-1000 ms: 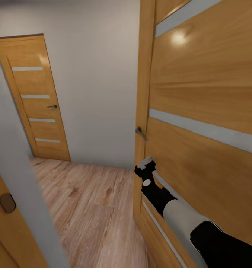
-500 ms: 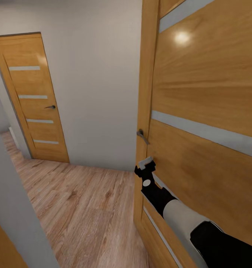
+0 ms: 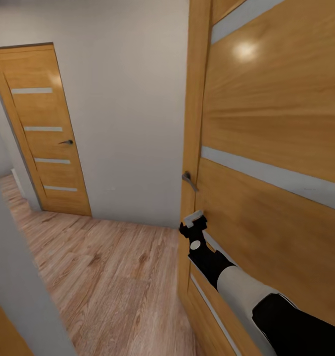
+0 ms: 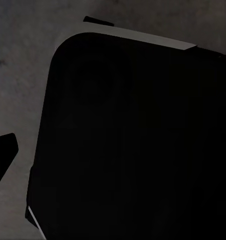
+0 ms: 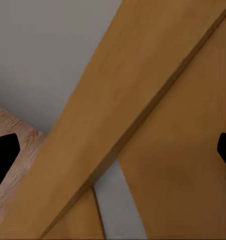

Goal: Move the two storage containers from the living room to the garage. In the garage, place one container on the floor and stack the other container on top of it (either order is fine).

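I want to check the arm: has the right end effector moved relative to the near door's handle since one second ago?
No. The right end effector sits just below the near door's handle, as before.

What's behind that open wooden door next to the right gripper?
The door itself hides whatever is behind it. Past its handle edge show a grey wall, plank floor and a closed door. Right gripper holds nothing.

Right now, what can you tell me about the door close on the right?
The near door is warm orange-brown wood grain with pale horizontal inlay strips, one crossing its middle. A grey metal lever handle sits by its left edge. It stands upright beside the white wall. The right claw hangs just below the handle, close against the door face.
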`<state>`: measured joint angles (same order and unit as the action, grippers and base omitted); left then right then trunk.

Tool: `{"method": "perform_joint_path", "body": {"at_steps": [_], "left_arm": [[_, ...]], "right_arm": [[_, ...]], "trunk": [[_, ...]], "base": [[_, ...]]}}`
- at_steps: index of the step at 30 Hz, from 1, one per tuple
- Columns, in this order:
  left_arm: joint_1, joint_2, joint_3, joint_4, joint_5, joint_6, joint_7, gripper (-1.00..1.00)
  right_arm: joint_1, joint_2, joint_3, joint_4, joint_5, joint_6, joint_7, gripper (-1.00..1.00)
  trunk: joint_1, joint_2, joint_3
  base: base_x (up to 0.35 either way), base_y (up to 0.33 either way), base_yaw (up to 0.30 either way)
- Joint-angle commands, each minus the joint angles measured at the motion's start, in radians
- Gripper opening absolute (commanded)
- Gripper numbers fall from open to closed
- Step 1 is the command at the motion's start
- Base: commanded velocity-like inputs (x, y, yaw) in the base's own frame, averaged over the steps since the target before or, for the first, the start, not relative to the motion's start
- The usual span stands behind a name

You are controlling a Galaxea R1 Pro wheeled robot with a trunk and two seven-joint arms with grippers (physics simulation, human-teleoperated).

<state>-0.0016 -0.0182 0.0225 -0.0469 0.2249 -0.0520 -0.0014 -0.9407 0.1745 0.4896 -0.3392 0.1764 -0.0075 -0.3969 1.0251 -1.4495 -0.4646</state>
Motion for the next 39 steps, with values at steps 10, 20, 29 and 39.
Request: {"method": "perform_joint_path", "body": {"at_steps": [10,20,29,39], "left_arm": [[0.0,0.0,0.002,-0.001,0.005,-0.002,0.0,1.0],[0.0,0.0,0.003,-0.001,0.005,-0.003,0.0,1.0],[0.0,0.0,0.003,-0.001,0.005,-0.003,0.0,1.0],[0.0,0.0,0.004,-0.001,0.005,-0.003,0.0,1.0]], "right_arm": [[-0.001,0.0,-0.011,0.003,0.003,-0.004,-0.015,1.0],[-0.002,0.0,-0.014,0.004,0.004,0.003,-0.02,1.0],[-0.004,0.0,-0.135,0.006,0.006,0.028,-0.019,1.0],[-0.047,0.0,-0.148,0.021,0.011,0.074,-0.019,1.0]], "trunk": [[0.0,0.0,-0.001],[0.0,0.0,-0.001],[0.0,0.0,-0.001],[0.0,0.0,-0.001]], "base": [[0.0,-0.071,0.0],[0.0,-0.002,0.0],[0.0,0.0,0.0],[0.0,0.0,0.0]]}}
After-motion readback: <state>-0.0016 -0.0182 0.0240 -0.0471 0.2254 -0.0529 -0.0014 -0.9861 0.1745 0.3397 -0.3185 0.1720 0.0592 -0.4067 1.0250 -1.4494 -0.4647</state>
